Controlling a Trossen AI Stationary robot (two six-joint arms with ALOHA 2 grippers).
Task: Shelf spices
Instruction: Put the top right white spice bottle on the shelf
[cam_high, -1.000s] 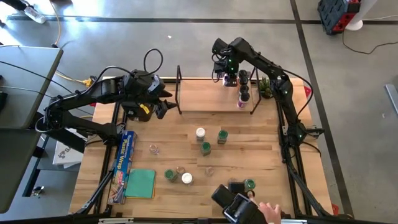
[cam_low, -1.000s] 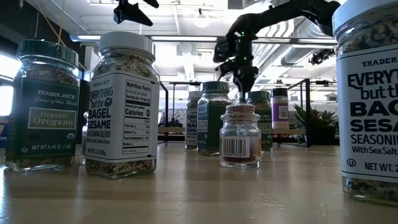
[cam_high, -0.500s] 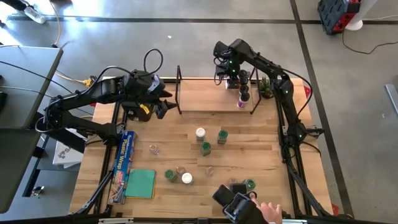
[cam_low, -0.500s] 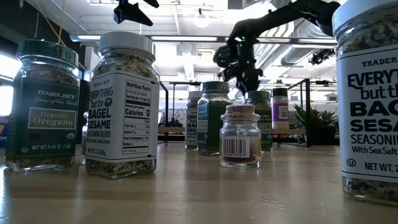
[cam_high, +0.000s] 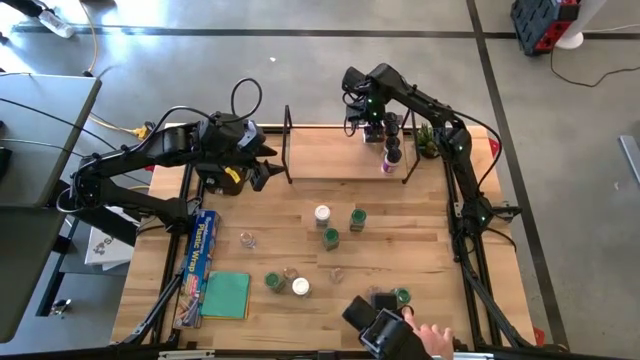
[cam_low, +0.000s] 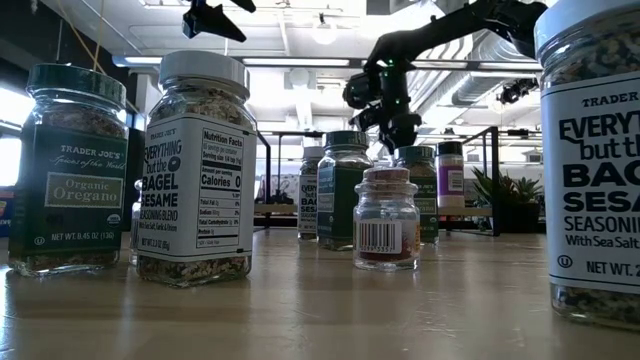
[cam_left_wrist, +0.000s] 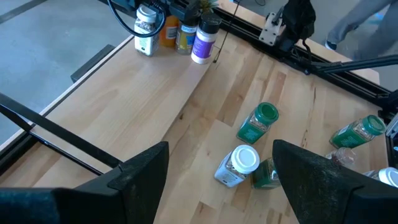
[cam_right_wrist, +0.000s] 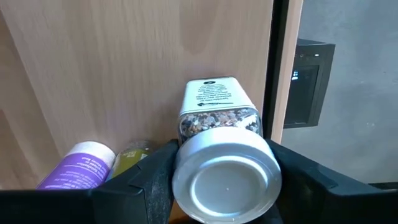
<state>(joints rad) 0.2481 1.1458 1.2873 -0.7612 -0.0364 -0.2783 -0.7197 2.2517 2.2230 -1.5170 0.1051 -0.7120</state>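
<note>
- Silver-lidded spice jar (cam_right_wrist: 225, 168) sits between the fingers of the right gripper (cam_high: 365, 118) at the far right end of the shelf (cam_high: 320, 155); whether the jaws grip or have let go, I cannot tell.
- Judged step: placing this jar beside the jars already shelved (cam_high: 391, 148). Next comes a clean release and lift, without nudging the neighbours.
- Left gripper (cam_high: 262, 165) waits, jaws wide, off the shelf's left end.
- Loose jars (cam_high: 330, 236) dot the wooden table's (cam_high: 420, 250) middle and near edge.
- A person's hand (cam_high: 432, 338) shows at the near edge; an open workshop lies behind.
</note>
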